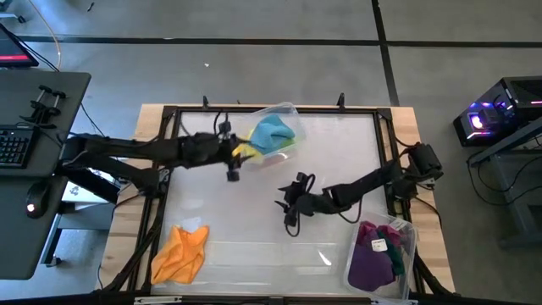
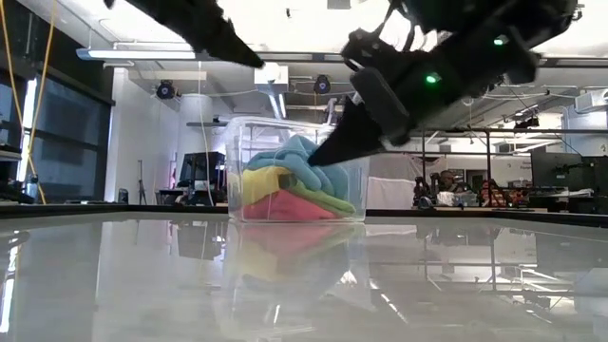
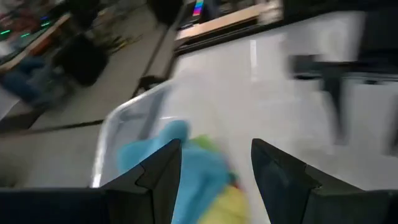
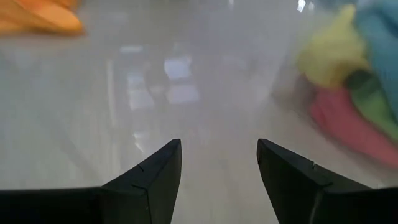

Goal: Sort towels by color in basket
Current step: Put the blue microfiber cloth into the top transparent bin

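Note:
A clear bin point(image 1: 275, 135) at the table's far middle holds teal point(image 1: 273, 134), yellow point(image 1: 246, 152), pink point(image 2: 285, 204) and light green point(image 2: 328, 198) towels. An orange towel point(image 1: 180, 252) lies flat on the table at the near left. A second clear bin point(image 1: 383, 254) at the near right holds purple point(image 1: 368, 264), magenta and dark green towels. No grey towel shows. My left gripper point(image 1: 240, 151) is open and empty at the far bin's left side, over the yellow and teal towels point(image 3: 205, 180). My right gripper point(image 1: 286, 202) is open and empty above the table's middle point(image 4: 217, 155).
A dark frame point(image 1: 271, 110) runs around the tabletop's edges. Bare glossy tabletop point(image 1: 254, 220) lies between the orange towel and the near right bin. A desk with a keyboard point(image 1: 13, 144) stands off the table's left side.

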